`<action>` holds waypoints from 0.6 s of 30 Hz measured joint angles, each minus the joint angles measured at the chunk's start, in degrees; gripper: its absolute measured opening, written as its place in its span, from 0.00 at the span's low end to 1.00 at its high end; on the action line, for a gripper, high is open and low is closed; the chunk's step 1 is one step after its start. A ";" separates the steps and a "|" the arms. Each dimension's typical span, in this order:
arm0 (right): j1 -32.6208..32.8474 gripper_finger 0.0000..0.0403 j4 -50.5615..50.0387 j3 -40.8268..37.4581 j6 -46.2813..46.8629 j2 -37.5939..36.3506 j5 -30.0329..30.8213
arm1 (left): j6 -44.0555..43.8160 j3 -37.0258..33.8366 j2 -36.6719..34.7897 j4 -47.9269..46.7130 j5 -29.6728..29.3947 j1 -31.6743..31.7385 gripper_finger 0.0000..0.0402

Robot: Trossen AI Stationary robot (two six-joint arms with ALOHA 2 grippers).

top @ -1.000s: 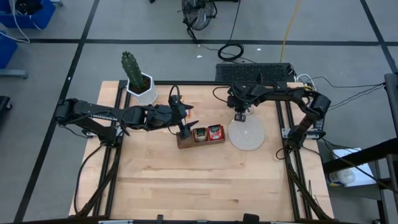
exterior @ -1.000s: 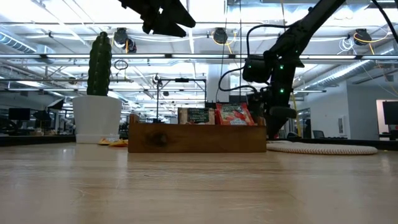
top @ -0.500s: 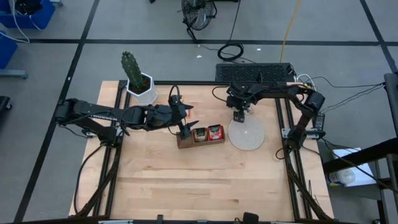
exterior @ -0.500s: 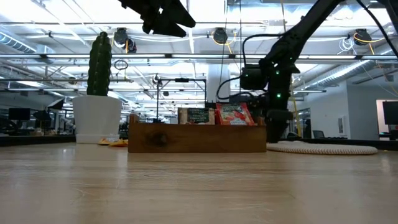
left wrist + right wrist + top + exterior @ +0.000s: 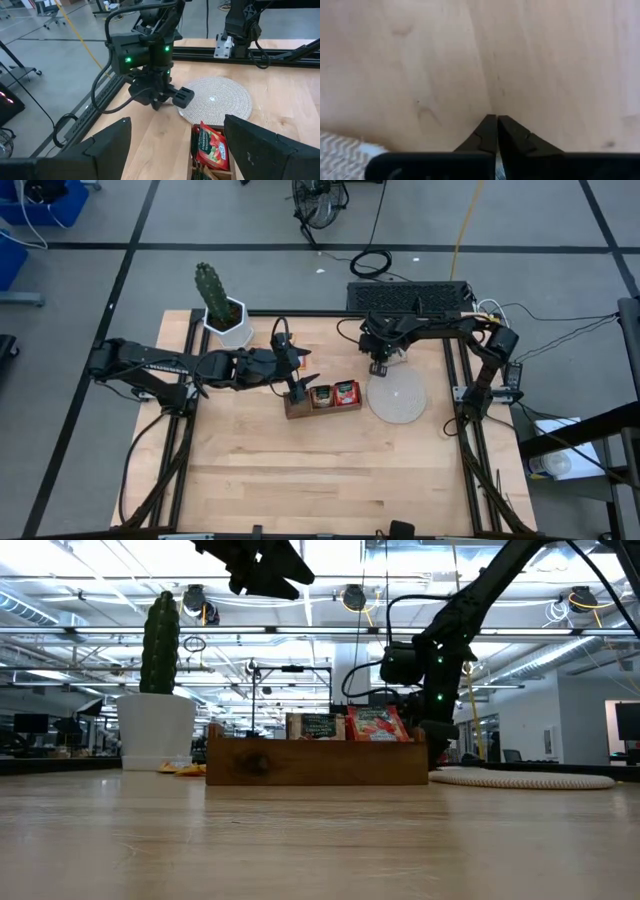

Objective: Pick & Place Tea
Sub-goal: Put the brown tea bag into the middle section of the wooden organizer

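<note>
While the left arm waits above the desk (image 5: 300, 470), its left claw (image 5: 303, 380) hangs with fingers spread wide over the left end of the wooden tray (image 5: 322, 408); from the left wrist view the two dark fingers (image 5: 107, 145) stand well apart at either side of the scene. The right claw (image 5: 381, 366) is lowered close to the desk surface just beyond the far edge of the round woven disc (image 5: 396, 396), between that disc and the rear rail of the frame. Its fingertips (image 5: 496, 131) are pressed together, nothing visible between them, with bare wood ahead and a corner of the woven disc showing at one side. Whether the tips touch the wood cannot be told.

Tea sachets stand upright in the tray: a dark green-labelled sachet (image 5: 322, 395) in the middle compartment and a red sachet (image 5: 346, 392) in the compartment nearest the disc. The low view shows both rising above the tray's front wall. A further yellow-orange sachet (image 5: 185, 769) lies flat on the desk beside the white pot of the cactus (image 5: 213, 292), at the rear left corner.
</note>
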 joint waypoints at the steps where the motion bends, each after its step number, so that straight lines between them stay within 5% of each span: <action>1: 0.17 0.01 0.25 0.00 0.22 -0.55 0.79 | 0.00 0.01 0.00 0.00 0.00 0.00 0.77; 7: 1.99 0.11 -1.88 -0.38 4.75 -8.15 3.19 | 0.00 0.00 0.00 0.02 -0.02 0.02 0.77; 14: -0.46 0.44 -10.06 -0.30 11.12 -13.88 -0.57 | 0.00 0.00 0.00 0.04 0.00 0.02 0.77; 18: -2.11 0.61 -17.90 -0.30 17.90 -13.77 3.80 | 0.00 0.00 0.00 0.04 0.00 0.00 0.77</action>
